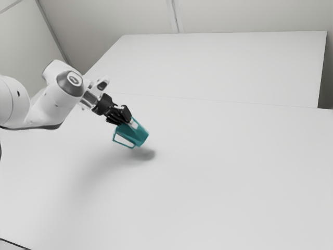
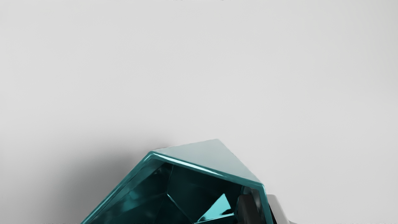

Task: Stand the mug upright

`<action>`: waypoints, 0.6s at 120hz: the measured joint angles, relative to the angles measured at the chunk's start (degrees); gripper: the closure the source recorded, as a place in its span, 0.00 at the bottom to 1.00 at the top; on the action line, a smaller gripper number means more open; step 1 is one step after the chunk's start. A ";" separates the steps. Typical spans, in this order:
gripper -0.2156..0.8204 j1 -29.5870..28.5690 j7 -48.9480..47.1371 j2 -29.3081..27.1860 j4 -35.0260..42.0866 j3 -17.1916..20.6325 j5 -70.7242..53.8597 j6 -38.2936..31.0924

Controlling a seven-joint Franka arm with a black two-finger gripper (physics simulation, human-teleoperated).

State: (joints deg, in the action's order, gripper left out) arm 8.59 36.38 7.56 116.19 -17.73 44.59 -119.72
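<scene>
Here comes the arm (image 1: 65, 101), in from the exterior view's left, and the gripper (image 1: 130, 122) has the mug (image 1: 139, 133) pinched by its wall, one finger inside, one outside! The handle (image 1: 115, 136) juts toward the exterior view's left; the mug tilts above the tabletop (image 1: 234, 172), its shadow (image 1: 147, 155) just below. Rightward, bare surface stretches well past it, far edge (image 1: 223, 33) well apart.

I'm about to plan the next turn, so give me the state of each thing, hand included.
Hand: shut on the mug's wall, one finger inside, one outside.
Mug: tilted, mouth toward the hand; apparently just off the table.
Mug handle: on the tilted mug's underside, toward the exterior view's left.
</scene>
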 joint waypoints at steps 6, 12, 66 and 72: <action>0.96 -0.01 -1.67 -0.07 -0.90 1.02 -3.72 -0.62; 0.96 0.05 -3.38 -0.04 -1.34 2.04 -7.37 -1.40; 0.96 0.54 -22.21 2.13 -5.19 7.53 -40.70 -5.46; 0.96 0.66 -24.37 2.68 -5.23 8.12 -43.17 -5.99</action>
State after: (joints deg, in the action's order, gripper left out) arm 9.26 12.01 10.24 110.96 -9.62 1.42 -125.71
